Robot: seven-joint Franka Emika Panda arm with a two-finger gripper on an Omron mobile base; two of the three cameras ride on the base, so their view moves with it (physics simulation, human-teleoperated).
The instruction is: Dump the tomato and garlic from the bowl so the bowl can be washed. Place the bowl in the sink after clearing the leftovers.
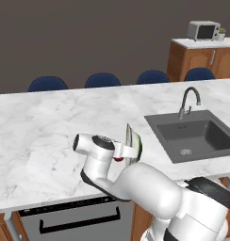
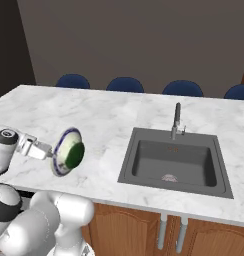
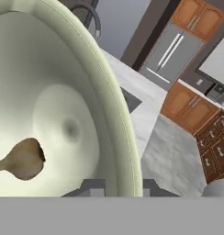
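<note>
The bowl [image 3: 63, 101] was seen closest of all in the hand view, its pale cream inside turned toward the lens, and the tan garlic [image 3: 24, 158] was seen lying against that inner wall near the lower left. The gripper [image 1: 124, 151] was seen narrowed onto the bowl's rim, and the bowl was held tipped up on its edge above the marble counter [image 1: 41, 122]. In the right base view the bowl's underside, with a dark blue ring and a green centre, was turned toward the sink [image 2: 174, 162]. A small red patch, taken for the tomato [image 1: 118, 159], was glimpsed in the left base view just beside the gripper at the bowl's lower edge; whether it lay inside the bowl could not be told. The sink was set well apart from the bowl, to the arm's right, with its faucet [image 1: 189, 101] at the far rim.
</note>
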